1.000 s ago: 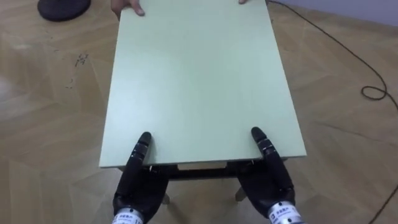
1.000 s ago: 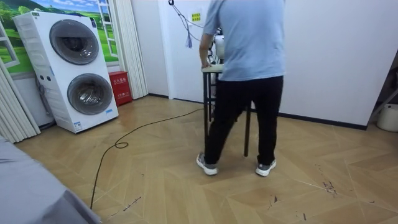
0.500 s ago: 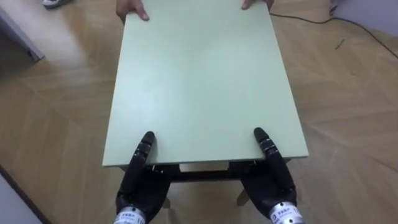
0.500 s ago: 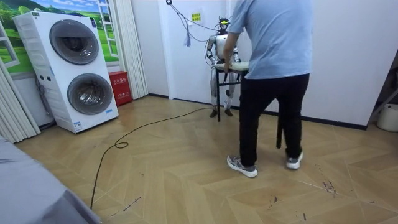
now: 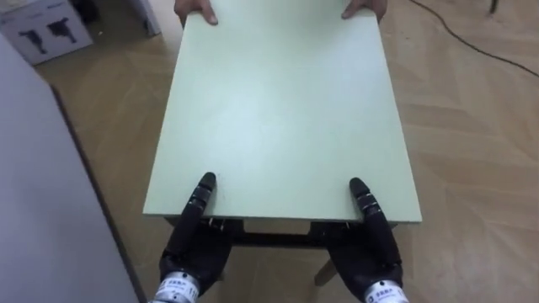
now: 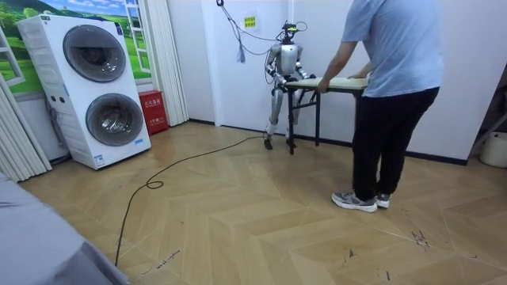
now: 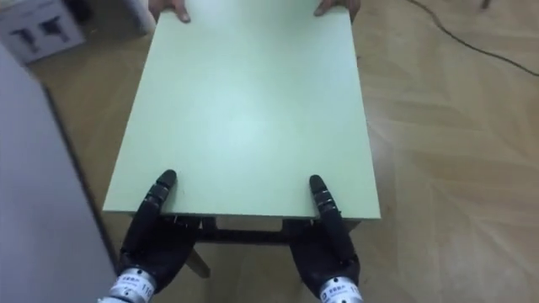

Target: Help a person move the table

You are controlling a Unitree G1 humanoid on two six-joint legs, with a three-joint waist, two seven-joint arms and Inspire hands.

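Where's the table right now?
The table lies centred in the eye views, near edge at the robot's left hand and right hand, far edge under a person's hands; in the room view it is between them by the white wall.

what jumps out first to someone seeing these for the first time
The pale green table, with the robot's left hand and right hand at its near edge and a person's hands on the far edge. At the room view's right the person leans over it; two stacked washers stand at left.

Pale-green rectangular table (image 5: pixel 282 109) — upright, dark-framed, top level.
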